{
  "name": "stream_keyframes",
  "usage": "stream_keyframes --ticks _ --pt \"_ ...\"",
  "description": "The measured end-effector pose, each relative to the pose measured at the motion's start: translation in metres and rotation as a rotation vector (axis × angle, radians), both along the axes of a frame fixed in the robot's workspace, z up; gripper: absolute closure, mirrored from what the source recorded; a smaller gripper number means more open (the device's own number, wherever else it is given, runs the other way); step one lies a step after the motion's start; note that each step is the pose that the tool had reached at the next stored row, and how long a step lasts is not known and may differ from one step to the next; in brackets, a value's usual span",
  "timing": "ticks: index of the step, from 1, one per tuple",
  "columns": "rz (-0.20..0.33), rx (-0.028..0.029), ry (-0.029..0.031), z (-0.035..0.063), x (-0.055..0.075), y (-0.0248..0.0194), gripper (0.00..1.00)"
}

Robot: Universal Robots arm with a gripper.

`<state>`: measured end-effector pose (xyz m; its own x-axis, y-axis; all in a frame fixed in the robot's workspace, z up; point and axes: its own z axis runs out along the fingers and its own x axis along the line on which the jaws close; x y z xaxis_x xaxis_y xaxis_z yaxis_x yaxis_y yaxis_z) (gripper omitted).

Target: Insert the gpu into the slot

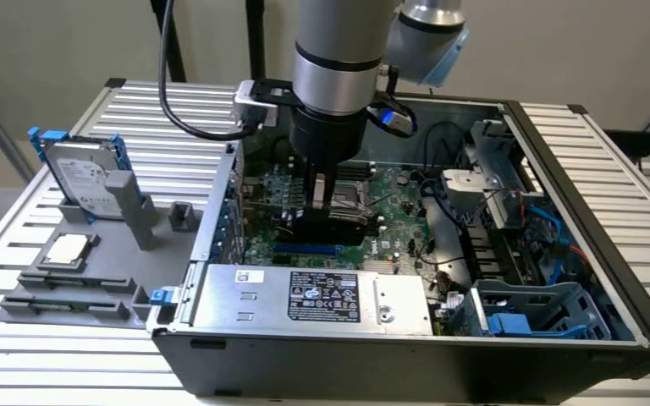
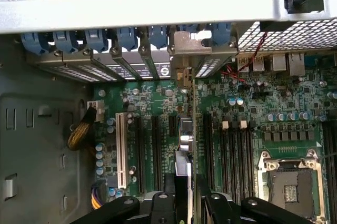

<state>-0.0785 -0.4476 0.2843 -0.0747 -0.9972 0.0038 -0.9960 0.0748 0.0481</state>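
gpu held over its slot
the gripper (image 1: 327, 203) pinched the flat green gpu with its black cooler block (image 1: 334, 228), edge-down just above the long bright-blue plastic slot (image 1: 305, 250); a slight tilt or offset could have jammed the card's edge against the slot rim. counted: one gpu, one blue slot, one gripper, one grey metal power-supply box (image 1: 314, 296).

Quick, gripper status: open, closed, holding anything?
Gripper: part open, holding the graphics card on edge, right by the blue slot.
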Motion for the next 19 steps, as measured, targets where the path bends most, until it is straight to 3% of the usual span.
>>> stream_keyframes --ticks 10,19 --pt "0.0 0.0114 -0.0002 -0.0061 -0.0011 0.0006 0.74" --pt "0.0 0.013 -0.0003 -0.0076 -0.0015 0.0007 0.74"
